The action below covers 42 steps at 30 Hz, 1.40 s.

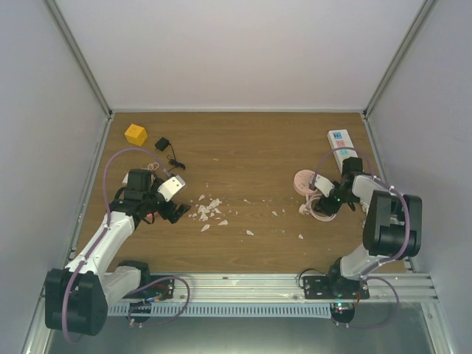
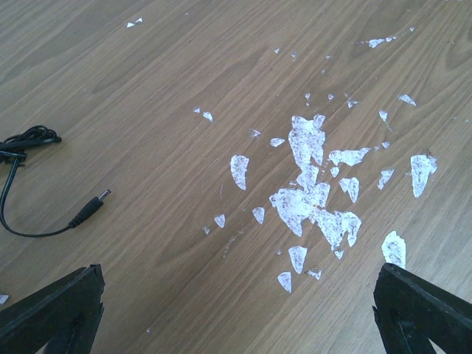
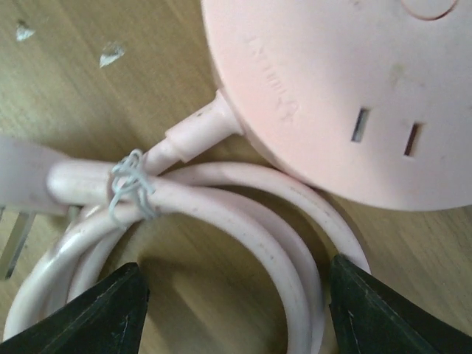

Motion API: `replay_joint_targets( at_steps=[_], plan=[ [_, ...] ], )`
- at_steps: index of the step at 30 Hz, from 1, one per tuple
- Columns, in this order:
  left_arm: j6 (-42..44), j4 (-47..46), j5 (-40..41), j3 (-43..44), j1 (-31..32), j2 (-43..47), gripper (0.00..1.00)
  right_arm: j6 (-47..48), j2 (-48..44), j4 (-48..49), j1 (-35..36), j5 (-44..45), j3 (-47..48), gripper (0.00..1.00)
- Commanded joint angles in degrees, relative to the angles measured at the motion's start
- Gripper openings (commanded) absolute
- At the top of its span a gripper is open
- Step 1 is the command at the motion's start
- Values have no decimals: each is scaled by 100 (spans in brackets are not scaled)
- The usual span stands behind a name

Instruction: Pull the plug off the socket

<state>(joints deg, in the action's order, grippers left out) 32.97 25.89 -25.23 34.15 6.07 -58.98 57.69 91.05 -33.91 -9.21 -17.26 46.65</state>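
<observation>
Shows a round pink socket (image 3: 332, 96) at the right of the wooden table (image 1: 243, 147), near a white power strip (image 1: 341, 144): smooth matte plastic, two narrow slots in its face. Loops a thick rubbery cord (image 3: 243, 221) beside it, bound with a thin wire tie (image 3: 131, 193). Ends in a pink plug (image 3: 22, 181), metal prongs bare (seated in no outlet). Has the right gripper (image 3: 236, 299) spread wide astride the coil, clamped on nothing; contact unclear. Has the left gripper (image 2: 236, 302) fully released above white flakes (image 2: 306, 199), grasping nothing.

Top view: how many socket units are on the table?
2. White power strip at the far right edge; round pink socket nearer, just left of it. The right arm may hide more.
</observation>
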Motion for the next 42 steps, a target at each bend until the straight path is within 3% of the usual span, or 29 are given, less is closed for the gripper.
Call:
replay_joint_targets(
  at_steps=[1, 7, 17, 24, 29, 42],
  plan=[
    [-41, -253, -7, -56, 32, 42, 99, 27, 416, 171, 32, 193, 101, 64],
    [-45, -257, 10, -63, 32, 39, 99, 48, 958, 89, -403, 171, 491, 39],
    [-45, -273, -19, -49, 34, -51, 99, 131, 1193, 6, -1214, 168, 637, 28],
    [-36, -271, -26, -59, 39, -39, 99, 48, 1030, -84, -1542, 66, 423, 7],
    [-36, -276, -26, -66, 43, -36, 99, -316, 610, 123, -1577, 76, -17, 1],
    [-22, -283, -66, -58, 42, -29, 99, -1743, -689, 1070, -1882, 217, -1074, 1]
  ],
)
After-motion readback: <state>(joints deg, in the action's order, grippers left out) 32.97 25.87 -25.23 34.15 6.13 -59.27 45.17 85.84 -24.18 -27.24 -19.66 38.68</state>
